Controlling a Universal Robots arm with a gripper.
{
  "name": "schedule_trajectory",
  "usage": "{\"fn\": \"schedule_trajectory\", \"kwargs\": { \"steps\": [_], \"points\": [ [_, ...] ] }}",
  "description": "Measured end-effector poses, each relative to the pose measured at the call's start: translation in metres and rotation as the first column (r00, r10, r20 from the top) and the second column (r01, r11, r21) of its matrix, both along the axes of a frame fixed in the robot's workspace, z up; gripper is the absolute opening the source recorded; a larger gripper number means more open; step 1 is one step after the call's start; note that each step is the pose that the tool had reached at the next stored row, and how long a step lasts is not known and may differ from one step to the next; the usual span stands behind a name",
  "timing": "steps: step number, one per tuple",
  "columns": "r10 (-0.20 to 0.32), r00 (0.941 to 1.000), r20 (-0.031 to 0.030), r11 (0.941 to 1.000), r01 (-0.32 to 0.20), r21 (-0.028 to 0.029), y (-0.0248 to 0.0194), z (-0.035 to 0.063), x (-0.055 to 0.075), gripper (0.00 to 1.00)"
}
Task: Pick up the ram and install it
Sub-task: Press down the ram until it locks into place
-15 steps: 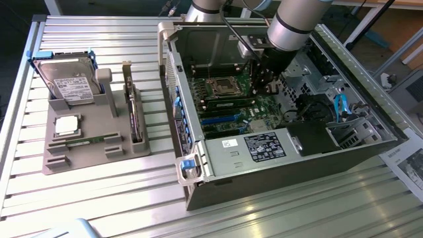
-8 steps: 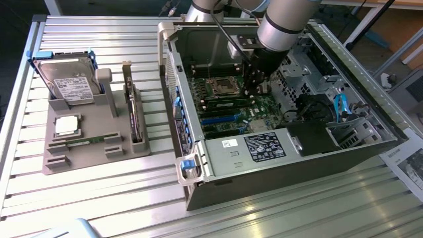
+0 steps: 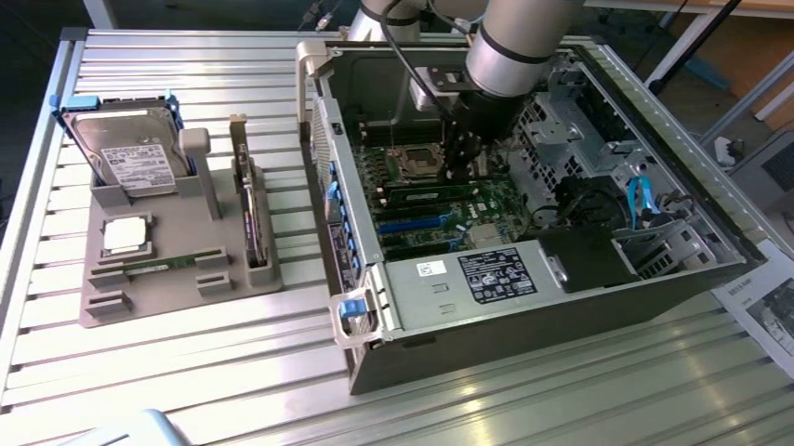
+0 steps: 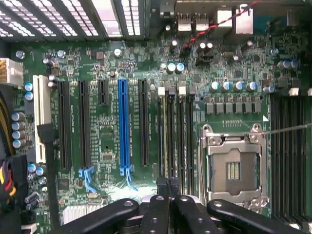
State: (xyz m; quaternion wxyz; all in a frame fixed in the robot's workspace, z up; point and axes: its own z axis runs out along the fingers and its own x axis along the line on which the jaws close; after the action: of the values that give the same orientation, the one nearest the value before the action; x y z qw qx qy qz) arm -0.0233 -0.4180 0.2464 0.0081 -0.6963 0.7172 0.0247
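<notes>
- Inside the open computer case, the robot arm reaches down to the motherboard. Its fingers are drawn tight together, with no gap to be seen between them.
- The ram stands edge-on in one of the narrow memory slots, between the long blue expansion slot and the empty processor socket. In the exterior view it shows as a green strip lying across the board just below the arm's tip.
- The closed fingertips sit right over the near end of that stick. Whether they pinch its edge or only bear on it cannot be told.
- By the look of things, the pick-up is done and the work stands at the install: the stick is in its slot and is being seated.
- Seating, as judged here, calls for a straight push along the slot's line, even enough that the stick does not tilt, and firm enough that the end clips can close. Whether the clips have closed cannot be made out.
- A second, like stick lies in the grey holder on the tabletop, well apart from the case on the exterior view's left.
- The same holder carries a hard drive, a square silver processor chip and a dark expansion card.
</notes>
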Motion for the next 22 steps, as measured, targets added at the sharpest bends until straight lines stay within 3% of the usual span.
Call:
{"fn": "schedule_trajectory", "kwargs": {
  "steps": [9, 22],
  "points": [
    [0.000, 1.0000, 0.0000, 1.0000, 0.000, 0.0000, 0.0000, 0.0000, -0.017, 0.10],
    [0.000, 1.0000, 0.0000, 1.0000, 0.000, 0.0000, 0.0000, -0.0051, -0.018, 0.10]
  ]
}}
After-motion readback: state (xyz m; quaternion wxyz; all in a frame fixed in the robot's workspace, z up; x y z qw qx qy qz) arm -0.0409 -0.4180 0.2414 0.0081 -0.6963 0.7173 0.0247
